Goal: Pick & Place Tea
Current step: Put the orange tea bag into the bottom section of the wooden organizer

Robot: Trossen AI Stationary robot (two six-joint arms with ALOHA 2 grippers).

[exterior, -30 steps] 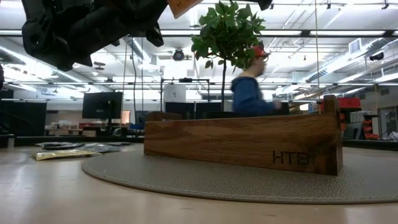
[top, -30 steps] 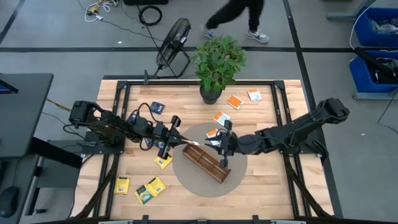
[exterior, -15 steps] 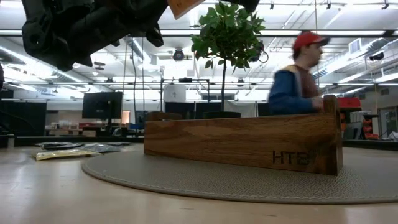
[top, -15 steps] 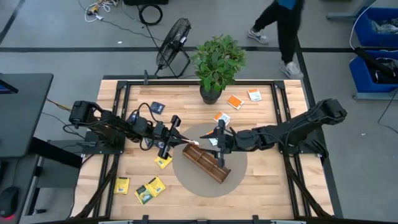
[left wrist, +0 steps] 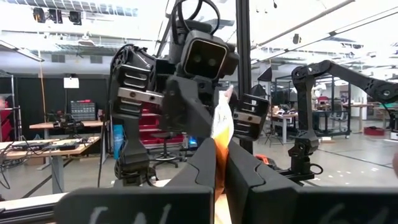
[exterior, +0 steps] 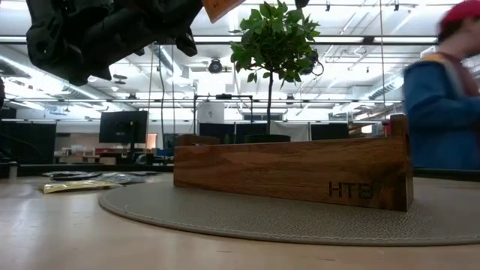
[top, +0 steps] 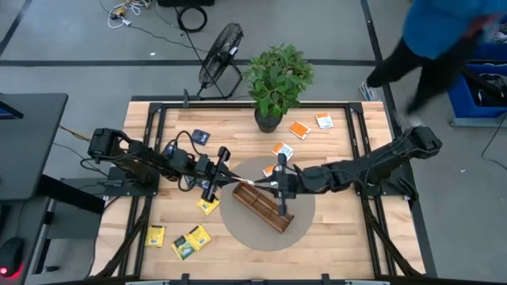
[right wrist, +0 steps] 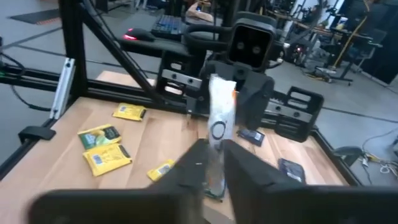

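An orange-and-white tea sachet (top: 244, 183) is held in the air over the left end of the long brown wooden tray (top: 268, 208). My left gripper (top: 235, 181) comes from the left and is shut on it. My right gripper (top: 261, 184) comes from the right and faces it, with its fingers closing around the sachet's other end (right wrist: 217, 124). In the low view only the sachet's corner (exterior: 221, 7) shows, at the top edge. Yellow sachets (top: 191, 241), orange ones (top: 298, 129) and a navy one (top: 200, 136) lie flat on the table. My left gripper pinches the sachet's left end (left wrist: 221, 140) between its two fingers, which lie level and come from the table's left. The sachet stands on edge, lifted clear of the tray. My right gripper has the sachet's right end (right wrist: 215, 152) between its two fingers, level, from the table's right. The sachet stands upright in the gap, clear of the tray.
The tray sits on a round grey mat (top: 238, 226). A potted plant (top: 277, 79) stands at the far middle of the table. Orange sachets (top: 282, 150) lie just beyond the mat. A person (top: 444, 39) walks past the table's far right corner.
My right gripper has moved a little toward the table's left and has come up to the sachet held by my left gripper. The person behind the table has walked from the far middle to the far right.
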